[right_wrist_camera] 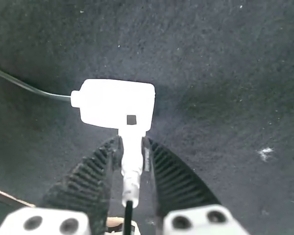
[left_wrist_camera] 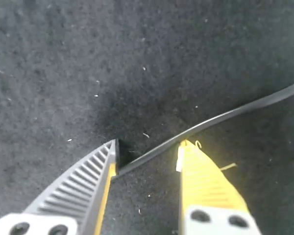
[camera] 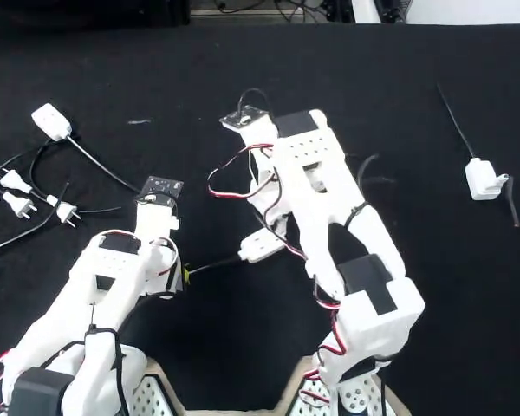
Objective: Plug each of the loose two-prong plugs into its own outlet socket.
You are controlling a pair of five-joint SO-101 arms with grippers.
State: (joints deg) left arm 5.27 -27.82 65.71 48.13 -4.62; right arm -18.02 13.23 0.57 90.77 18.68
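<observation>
Right gripper [right_wrist_camera: 132, 147] clamped on plug [right_wrist_camera: 131, 164]; plug's nose meets socket [right_wrist_camera: 115, 104], seating unclear. Left gripper [left_wrist_camera: 148, 152] spread, straddling the cable [left_wrist_camera: 225, 115] near socket, not pinching. Risk: socket is unanchored, so a push may slide it or skew the prongs.

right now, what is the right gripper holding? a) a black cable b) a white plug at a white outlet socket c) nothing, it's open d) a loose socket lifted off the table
B: in the right wrist view the right gripper is shut on the white plug, whose far end meets the white outlet socket.
</observation>
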